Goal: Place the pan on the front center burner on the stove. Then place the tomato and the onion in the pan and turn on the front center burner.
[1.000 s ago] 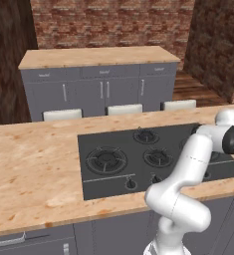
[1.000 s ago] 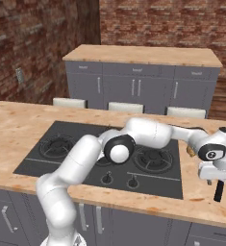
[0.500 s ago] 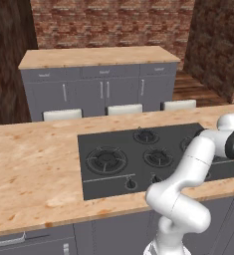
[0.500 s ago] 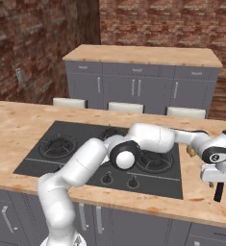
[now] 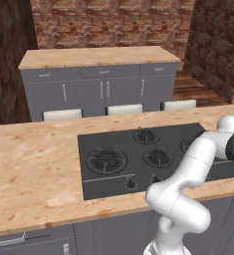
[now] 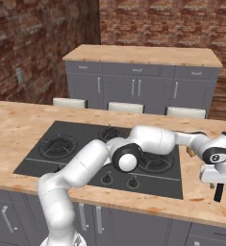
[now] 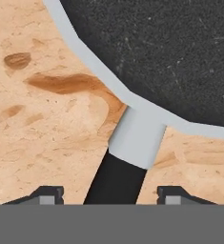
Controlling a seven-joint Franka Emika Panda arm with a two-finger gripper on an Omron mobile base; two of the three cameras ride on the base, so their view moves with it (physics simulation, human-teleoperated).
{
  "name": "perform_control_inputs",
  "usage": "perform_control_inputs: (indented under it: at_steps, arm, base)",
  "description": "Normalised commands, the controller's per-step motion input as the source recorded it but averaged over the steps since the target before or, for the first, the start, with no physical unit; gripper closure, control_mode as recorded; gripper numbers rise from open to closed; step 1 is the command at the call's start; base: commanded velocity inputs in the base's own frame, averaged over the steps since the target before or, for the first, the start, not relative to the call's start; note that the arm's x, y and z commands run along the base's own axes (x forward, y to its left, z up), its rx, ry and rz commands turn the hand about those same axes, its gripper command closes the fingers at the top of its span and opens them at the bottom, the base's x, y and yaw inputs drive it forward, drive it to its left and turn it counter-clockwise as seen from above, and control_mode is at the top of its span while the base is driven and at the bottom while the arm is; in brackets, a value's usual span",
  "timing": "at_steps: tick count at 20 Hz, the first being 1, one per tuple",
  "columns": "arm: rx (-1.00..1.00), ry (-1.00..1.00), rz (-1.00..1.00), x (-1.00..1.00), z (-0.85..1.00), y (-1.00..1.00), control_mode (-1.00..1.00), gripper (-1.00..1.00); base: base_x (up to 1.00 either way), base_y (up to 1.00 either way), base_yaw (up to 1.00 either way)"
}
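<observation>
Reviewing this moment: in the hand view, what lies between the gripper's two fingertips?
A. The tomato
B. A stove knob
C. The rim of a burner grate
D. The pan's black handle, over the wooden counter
D. In the hand view the pan rests on the wooden counter, and its black handle runs down between the fingertips of the gripper, whose jaws stand apart on either side of it.

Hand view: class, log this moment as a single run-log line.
phase: grasping pan | pincer: fingertips astride the black handle, not yet clamped | pan: on wooden counter, off the stove | burner: not yet reached
</observation>
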Motion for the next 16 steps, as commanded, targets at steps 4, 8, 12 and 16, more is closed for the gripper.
perform_control_inputs:
  at_steps: [4,8,12,16]
  arm:
    - [0.00,0.00,0.00,0.00,0.00,0.08,-1.00,1.00]
    - [0.00,0.00,0.00,-0.03,0.09,0.11,-1.00,1.00]
    - [0.00,0.00,0.00,-0.12,0.38,0.06,-1.00,1.00]
    - [0.00,-0.05,0.00,-0.21,0.57,0.04,-1.00,1.00]
  base:
    - [0.00,0.00,0.00]
    - [0.00,0.00,0.00]
    - [0.00,0.00,0.00]
    - [0.00,0.00,0.00]
